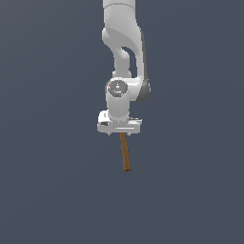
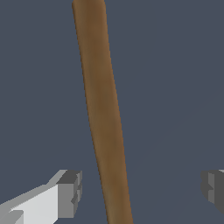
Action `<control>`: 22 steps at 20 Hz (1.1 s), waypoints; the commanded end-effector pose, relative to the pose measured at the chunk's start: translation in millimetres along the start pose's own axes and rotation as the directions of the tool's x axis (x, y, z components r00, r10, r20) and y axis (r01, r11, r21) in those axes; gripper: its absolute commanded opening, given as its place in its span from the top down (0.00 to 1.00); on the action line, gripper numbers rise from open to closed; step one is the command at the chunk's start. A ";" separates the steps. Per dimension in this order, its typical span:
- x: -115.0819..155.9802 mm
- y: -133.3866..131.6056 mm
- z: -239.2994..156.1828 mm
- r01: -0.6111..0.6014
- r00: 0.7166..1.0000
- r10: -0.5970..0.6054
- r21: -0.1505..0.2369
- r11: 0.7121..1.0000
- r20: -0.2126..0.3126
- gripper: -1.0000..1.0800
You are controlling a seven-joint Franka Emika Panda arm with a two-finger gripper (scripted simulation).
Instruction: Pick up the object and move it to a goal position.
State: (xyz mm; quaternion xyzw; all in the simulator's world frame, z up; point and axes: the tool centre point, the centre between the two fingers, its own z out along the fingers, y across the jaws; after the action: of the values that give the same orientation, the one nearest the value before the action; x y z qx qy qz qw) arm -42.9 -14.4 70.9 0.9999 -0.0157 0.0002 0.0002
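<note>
Hovering above the stick (image 1: 125,152), the hand (image 1: 119,133) has its jaws spread wide: in the wrist view one finger (image 2: 70,192) and the other at the opposite edge stand well apart from the stick (image 2: 103,113), with clear gaps on both sides, so nothing is gripped. I judge the task to be at its start: the approach is made, but the closing, the lift and the carry to the goal all remain. No goal marker shows in either view. The stick lies on the plain dark surface (image 1: 47,190), near its middle and far from any visible edge. No containers appear anywhere.
</note>
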 end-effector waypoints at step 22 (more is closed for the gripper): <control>-3.1 -0.2 54.3 0.000 1.000 0.000 0.000 1.000 0.000 1.00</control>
State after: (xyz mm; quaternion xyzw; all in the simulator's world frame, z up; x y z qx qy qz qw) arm -45.3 -11.6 18.6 0.9999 -0.0138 0.0010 -0.0007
